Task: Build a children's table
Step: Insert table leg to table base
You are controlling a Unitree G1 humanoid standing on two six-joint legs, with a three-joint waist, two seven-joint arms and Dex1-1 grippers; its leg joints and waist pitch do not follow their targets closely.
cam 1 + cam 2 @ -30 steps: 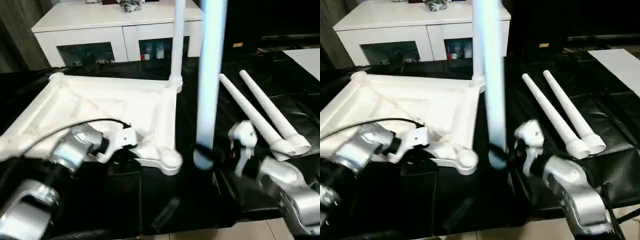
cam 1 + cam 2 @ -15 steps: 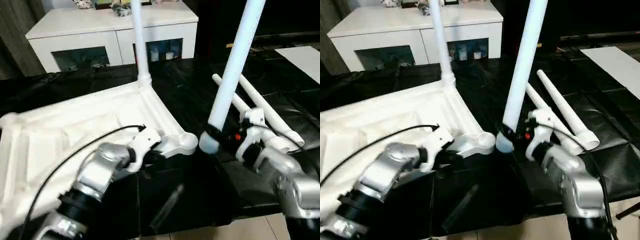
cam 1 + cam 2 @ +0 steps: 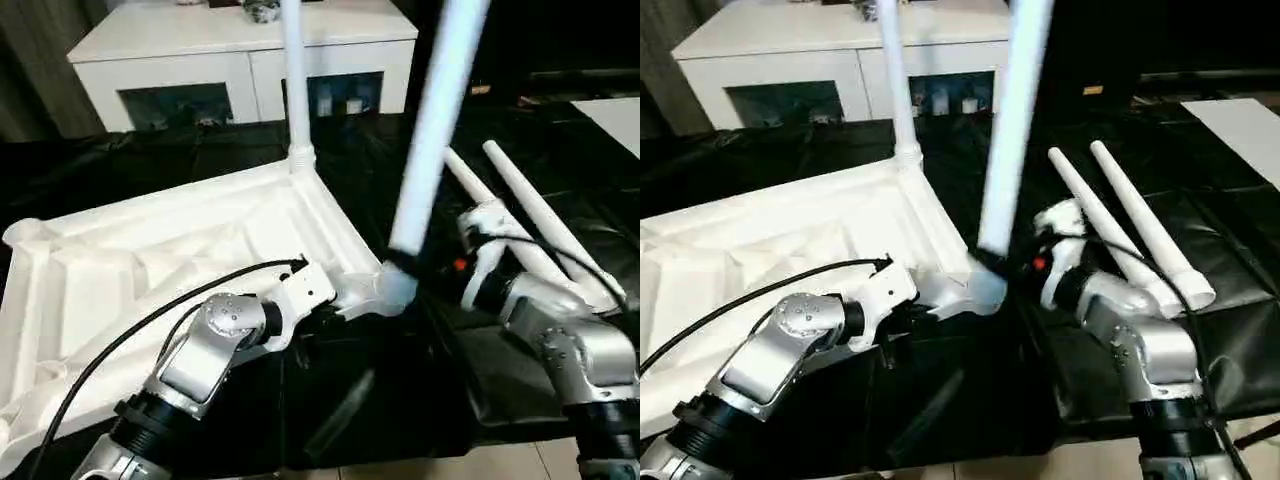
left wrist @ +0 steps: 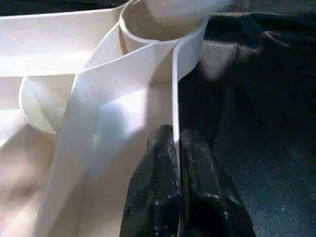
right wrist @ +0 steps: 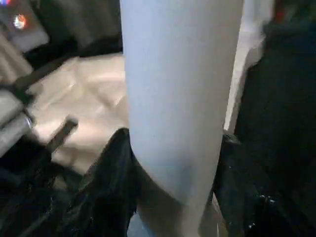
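Head view: black-draped counter [image 3: 230, 160], white cabinet [image 3: 240, 60] behind. Tabletop [image 3: 170, 250] upside down, one leg [image 3: 296, 80] seated. Right gripper [image 3: 425, 285], fingers clamped on second leg [image 3: 435, 130], foot at near corner socket [image 3: 385, 292].

Left wrist: left gripper [image 4: 176, 143] fingers pinch the thin rim just beyond them (steadying).

Right wrist: leg between fingers. Next: push down, straight.

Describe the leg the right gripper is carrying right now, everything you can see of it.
The held leg is a long, smooth, white plastic-looking tube, tilted slightly from upright. The right gripper is shut on it near its lower end. That end sits at the tabletop's near corner socket; whether it is seated is unclear.
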